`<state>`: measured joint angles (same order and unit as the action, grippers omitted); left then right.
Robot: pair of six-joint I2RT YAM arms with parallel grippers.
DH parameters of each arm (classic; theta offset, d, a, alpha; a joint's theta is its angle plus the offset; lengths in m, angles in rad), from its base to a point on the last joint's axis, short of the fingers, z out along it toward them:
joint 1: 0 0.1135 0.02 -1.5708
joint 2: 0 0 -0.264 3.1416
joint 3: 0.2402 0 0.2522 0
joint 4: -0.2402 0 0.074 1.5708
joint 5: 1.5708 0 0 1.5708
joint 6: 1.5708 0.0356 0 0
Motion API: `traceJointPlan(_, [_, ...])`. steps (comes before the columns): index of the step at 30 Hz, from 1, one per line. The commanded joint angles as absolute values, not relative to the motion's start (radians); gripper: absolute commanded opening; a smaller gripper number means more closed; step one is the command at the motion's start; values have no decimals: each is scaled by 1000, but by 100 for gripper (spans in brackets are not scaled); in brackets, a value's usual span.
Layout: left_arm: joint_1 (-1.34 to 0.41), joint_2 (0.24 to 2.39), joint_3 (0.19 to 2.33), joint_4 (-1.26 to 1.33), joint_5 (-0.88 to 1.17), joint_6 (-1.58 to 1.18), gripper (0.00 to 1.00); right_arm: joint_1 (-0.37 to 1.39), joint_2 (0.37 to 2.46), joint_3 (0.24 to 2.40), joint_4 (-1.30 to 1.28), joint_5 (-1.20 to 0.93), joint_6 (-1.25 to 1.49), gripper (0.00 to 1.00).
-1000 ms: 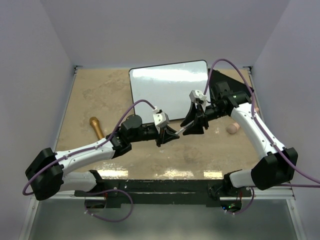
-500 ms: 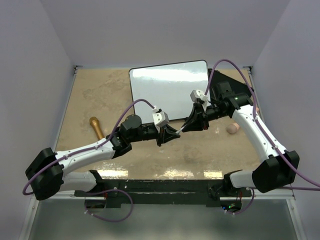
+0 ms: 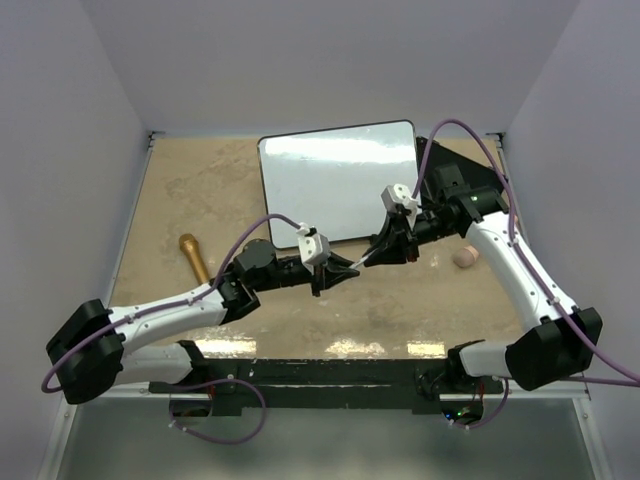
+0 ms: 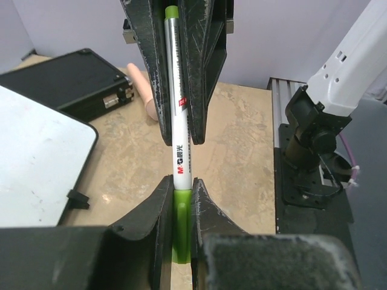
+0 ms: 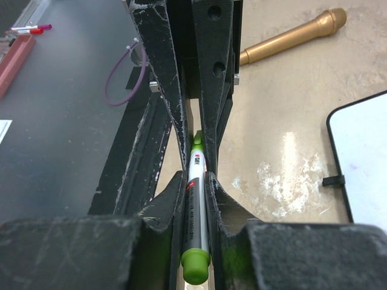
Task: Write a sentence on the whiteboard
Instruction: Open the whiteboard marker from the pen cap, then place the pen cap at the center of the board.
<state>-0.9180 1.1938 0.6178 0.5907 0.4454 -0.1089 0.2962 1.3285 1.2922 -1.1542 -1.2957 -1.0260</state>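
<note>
Marker (image 4: pixel 179 109) held at both ends between the two arms, above the sandy table (image 3: pixel 200 190) and just in front of the near edge of the whiteboard (image 3: pixel 335 185). The left gripper (image 4: pixel 181 190) was closed on the marker's green cap (image 4: pixel 182 229), while the right gripper (image 5: pixel 196 181) was closed on the white printed barrel, its jaws pressed flat against either side. The two sets of fingers met almost tip to tip along one line, with the pen as the only link between them. This opposed, in-line hold was probably meant for pulling the cap straight off, since one arm alone could not uncap the pen; the cap appeared fully seated. The whiteboard lay flat at the far middle of the table, well clear of both grippers, with one small black foot showing at its near edge. No writing showed on its glossy face, so the sentence was judged not yet begun. A flat black slab (image 4: pixel 66 81) lay beside the board's right edge, and whether it was a case with anything inside could not be told. A gold microphone-shaped object (image 3: pixel 194 257) lay loose on the left of the table and a small pink object (image 3: pixel 464 257) on the right. No open container was visible on the table.
</note>
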Motion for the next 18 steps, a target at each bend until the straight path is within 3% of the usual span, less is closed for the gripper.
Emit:
traceJointPlan(1, [-904, 1122, 538, 537, 420, 63, 0, 244, 1264, 1335, -1209, -1290, -1057, 0])
traceJointPlan(9, [-899, 1040, 473, 465, 281, 126, 0, 178, 1215, 1351, -1250, -1256, -1114, 0])
traceJointPlan(18, [-902, 942, 365, 499, 258, 57, 0, 120, 1200, 1368, -1249, -1227, -1118, 0])
